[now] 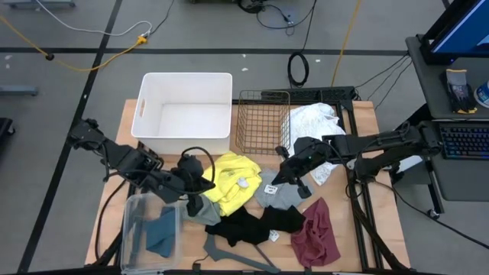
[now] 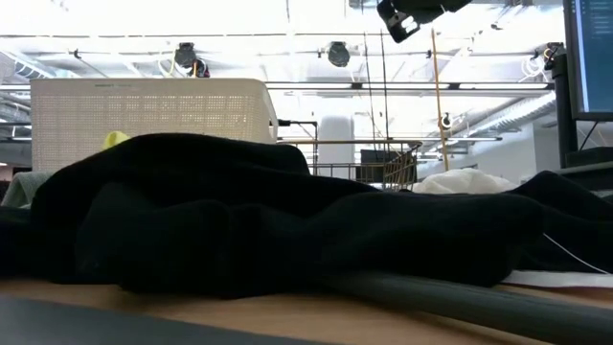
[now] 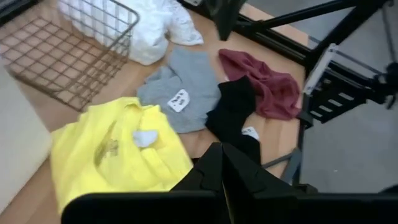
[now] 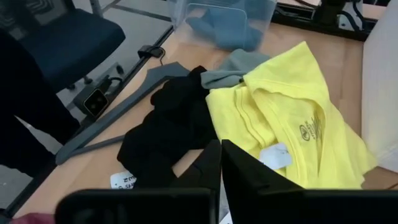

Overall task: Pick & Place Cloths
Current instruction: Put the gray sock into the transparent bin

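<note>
Several cloths lie on the wooden table. A yellow one [image 1: 229, 183] lies in the middle, with a grey one [image 1: 279, 195] carrying a white tag to its right. A black one [image 1: 252, 224] and a maroon one [image 1: 317, 233] lie toward the near edge. A sage green one [image 1: 202, 206] lies beside the yellow one. A white one [image 1: 313, 122] lies at the far right. A grey-blue one [image 1: 160, 233] lies inside a clear bin. My left gripper [image 1: 208, 183] is shut and empty above the yellow cloth's left edge. My right gripper [image 1: 281, 174] is shut and empty above the grey cloth.
A white tub [image 1: 186, 113] and a wire basket [image 1: 262, 121] stand at the far side. The clear bin's rim [image 1: 131, 206] is at the near left. A thin grey hanger [image 1: 237, 256] lies by the near edge. A black frame [image 1: 359, 183] runs along the right.
</note>
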Action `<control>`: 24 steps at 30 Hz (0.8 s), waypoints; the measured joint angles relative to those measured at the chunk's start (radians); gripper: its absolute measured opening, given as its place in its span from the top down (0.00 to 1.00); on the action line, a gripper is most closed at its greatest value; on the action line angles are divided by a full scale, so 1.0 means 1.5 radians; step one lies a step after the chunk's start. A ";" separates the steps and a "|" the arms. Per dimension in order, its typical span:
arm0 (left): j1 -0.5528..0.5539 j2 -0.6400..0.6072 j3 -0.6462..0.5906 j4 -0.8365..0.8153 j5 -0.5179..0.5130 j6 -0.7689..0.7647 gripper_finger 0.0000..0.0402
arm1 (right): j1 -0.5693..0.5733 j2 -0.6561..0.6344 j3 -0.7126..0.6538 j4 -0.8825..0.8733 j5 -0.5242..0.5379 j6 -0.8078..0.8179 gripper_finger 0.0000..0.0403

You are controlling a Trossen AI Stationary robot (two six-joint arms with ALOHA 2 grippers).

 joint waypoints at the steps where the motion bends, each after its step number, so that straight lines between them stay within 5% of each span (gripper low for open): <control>1: 0.001 0.000 0.000 0.001 0.002 0.002 0.99 | 0.000 0.000 0.000 0.000 0.000 0.000 0.99; 5: 0.009 0.036 0.000 -0.002 0.038 0.037 0.99 | 0.000 0.000 0.000 0.000 0.000 0.000 0.99; 14: 0.040 0.153 -0.001 -0.121 0.295 0.177 0.98 | -0.004 0.000 0.000 -0.005 0.003 0.000 1.00; 24: 0.035 0.207 -0.001 -0.161 0.306 0.281 0.79 | -0.004 0.000 0.000 -0.005 0.003 0.000 1.00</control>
